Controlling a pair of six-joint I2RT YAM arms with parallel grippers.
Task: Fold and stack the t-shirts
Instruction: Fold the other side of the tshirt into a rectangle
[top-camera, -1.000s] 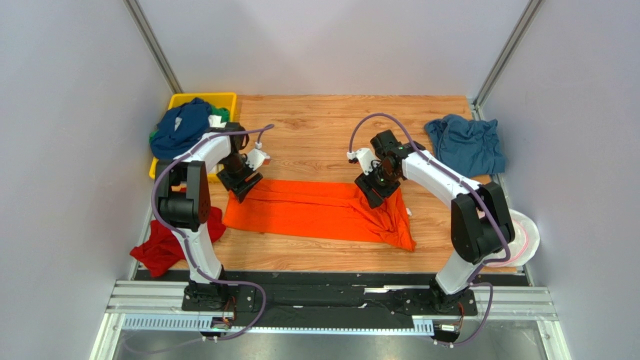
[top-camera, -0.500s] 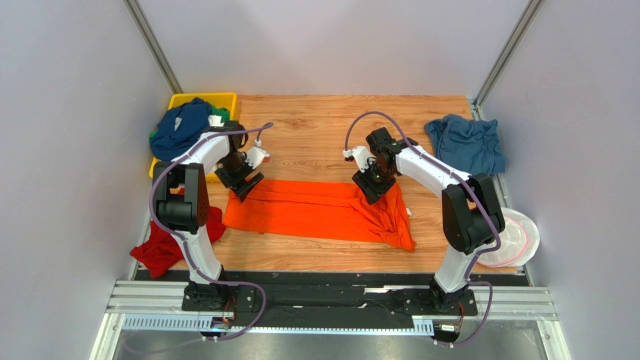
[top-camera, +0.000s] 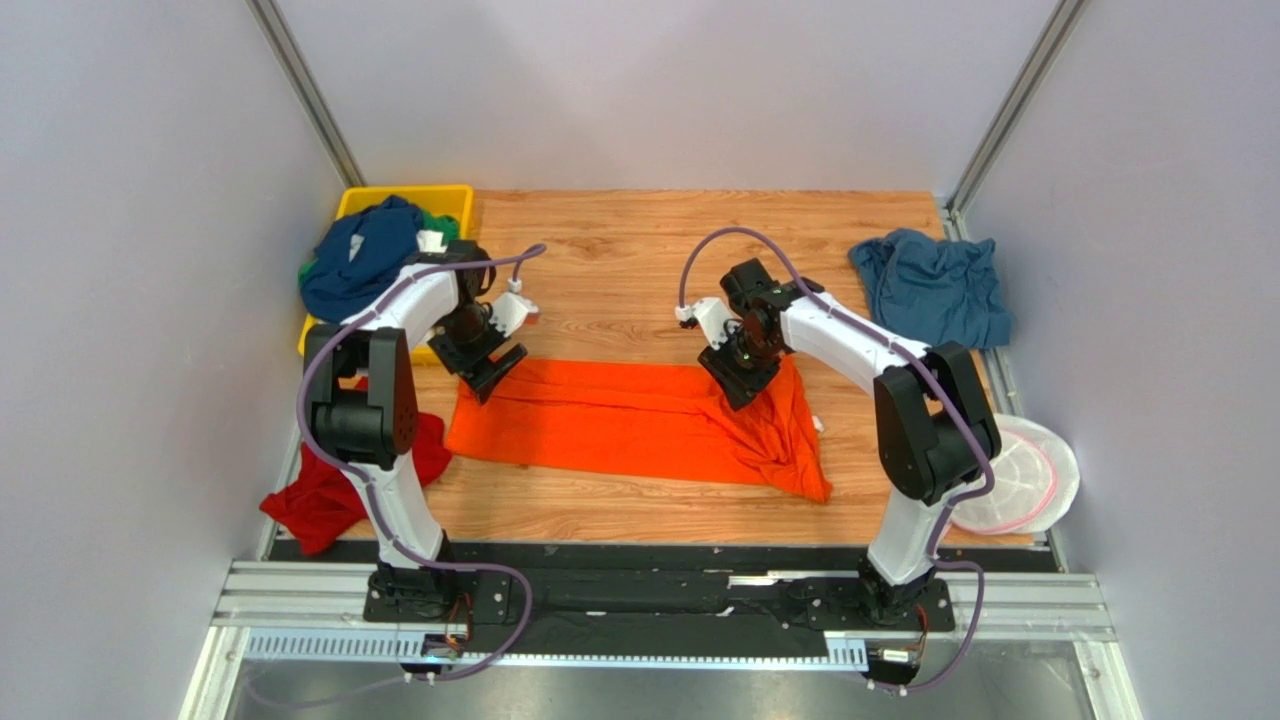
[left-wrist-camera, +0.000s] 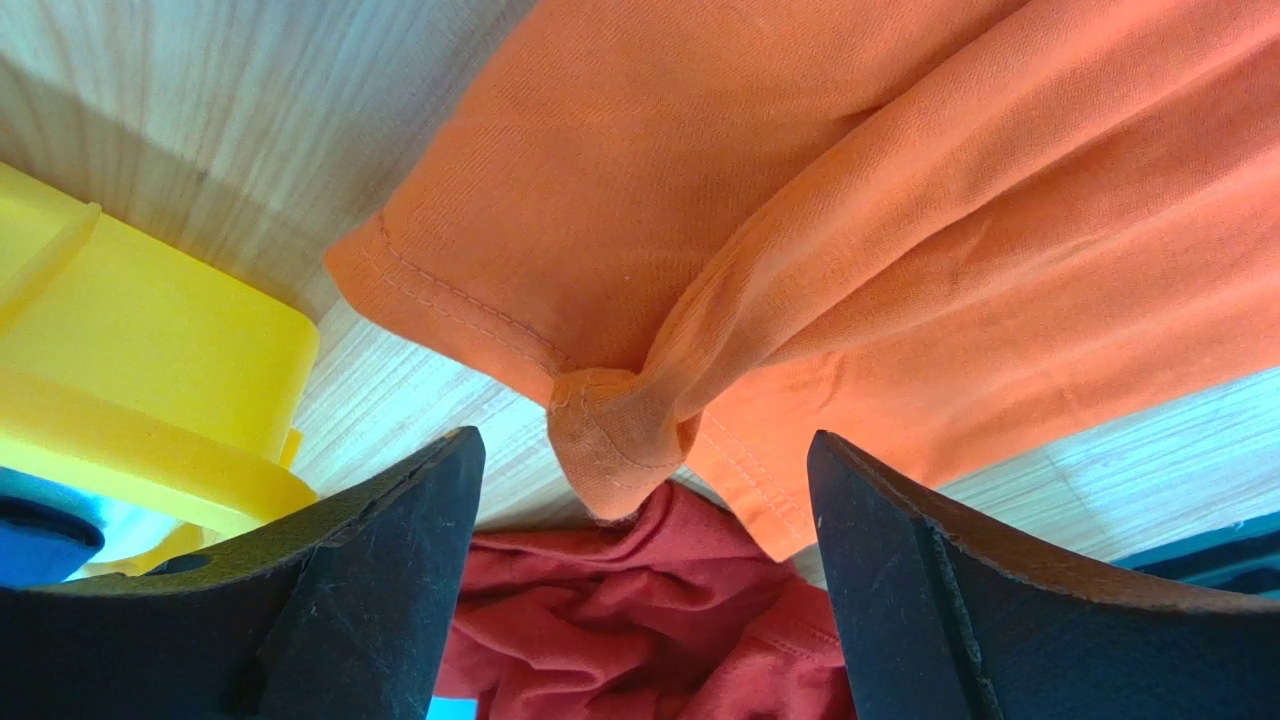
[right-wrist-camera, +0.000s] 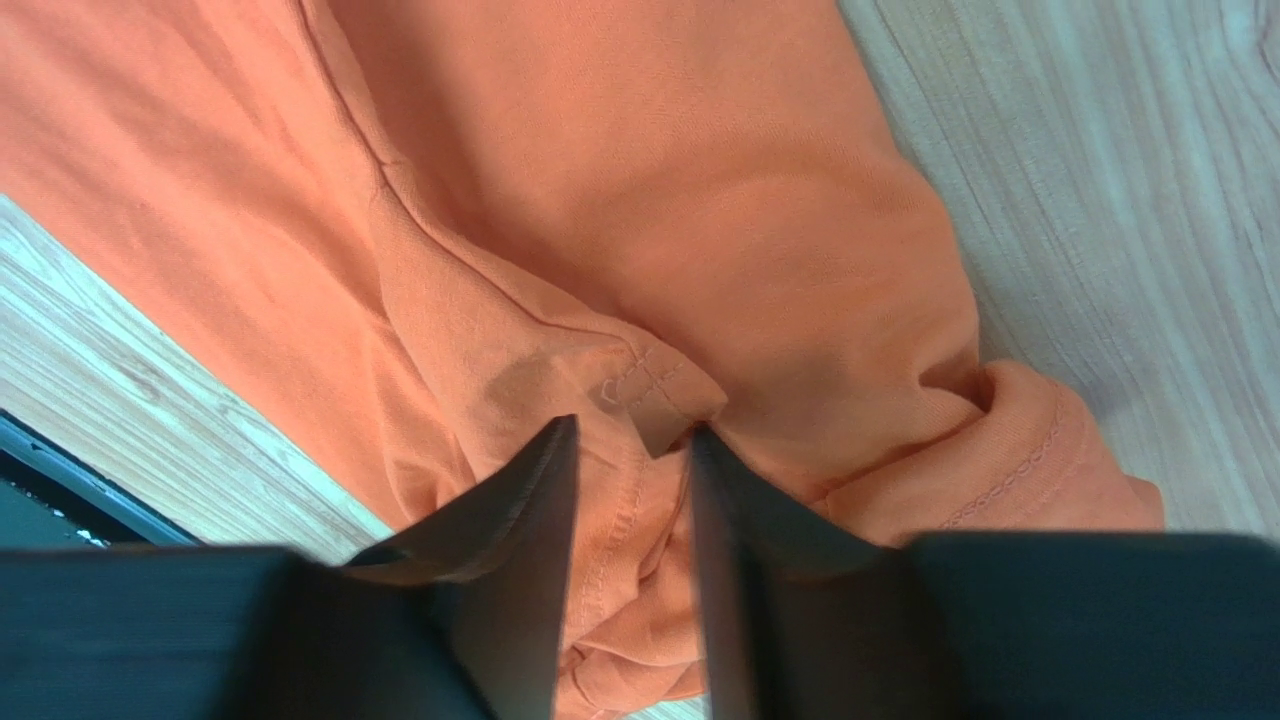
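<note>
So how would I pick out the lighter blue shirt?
Start at the wooden tabletop and go to its far right corner. The crumpled steel-blue t-shirt lies there alone, unlike the darker navy shirt heaped in the yellow plastic tray far left.

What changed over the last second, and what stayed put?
The right gripper shifted slightly left over the orange shirt, its fingers narrowing around a fold; a firm grip isn't clear yet. The left gripper opened wider at the shirt's left corner. Everything else stayed put.
</note>
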